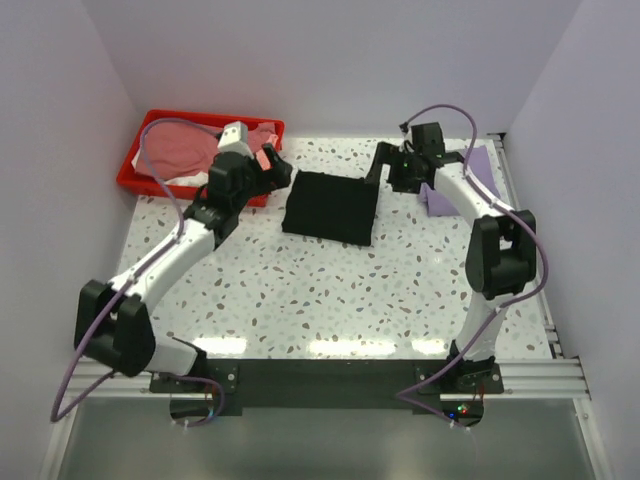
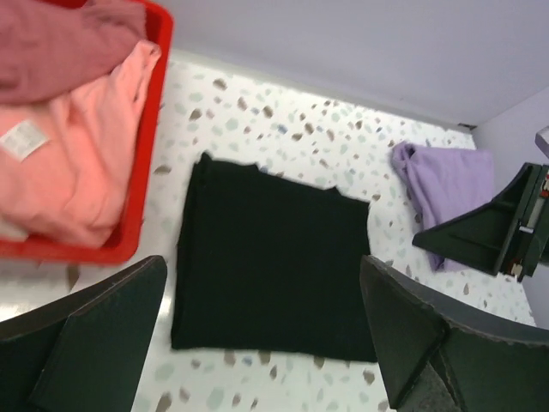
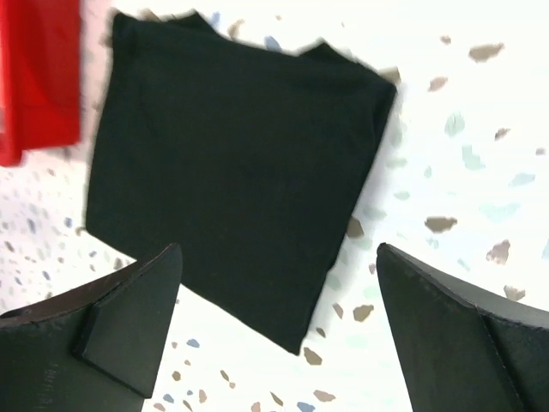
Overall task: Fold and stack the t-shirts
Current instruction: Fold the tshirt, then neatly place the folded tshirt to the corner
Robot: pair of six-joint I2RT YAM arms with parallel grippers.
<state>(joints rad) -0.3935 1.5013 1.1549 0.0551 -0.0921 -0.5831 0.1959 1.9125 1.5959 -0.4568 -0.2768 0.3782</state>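
One speckled table (image 1: 330, 290) takes up most of the top view, closed in by plain pale walls. Two white-and-black arms reach across it from the near edge. The left arm (image 1: 170, 255) slants toward the far left and the right arm (image 1: 495, 260) bends toward the far right.

At the far left corner sits a red bin (image 1: 130, 172) with heaped cloth inside. A dusty red t-shirt (image 1: 180, 145) is bunched on top. A pink t-shirt (image 2: 77, 163) lies beside it against the bin's wall, and a little white cloth shows under them.

A black t-shirt (image 1: 330, 207) lies on the table to the right of the bin, apart from it. It is folded flat into a neat rectangle with one corner slightly ruffled.

A light purple t-shirt (image 2: 446, 184) lies folded at the far right, partly hidden behind the right arm in the top view.

The left gripper (image 2: 262, 266) hangs by the bin's right end, between the bin and the black t-shirt. Its fingers are spread wide with nothing between them.

The right gripper (image 3: 279, 253) is just off the black t-shirt's far right corner. Its fingers also stand wide apart and empty, and its wrist view looks down on the folded cloth.

A small white label (image 2: 23, 137) shows on the pink t-shirt.
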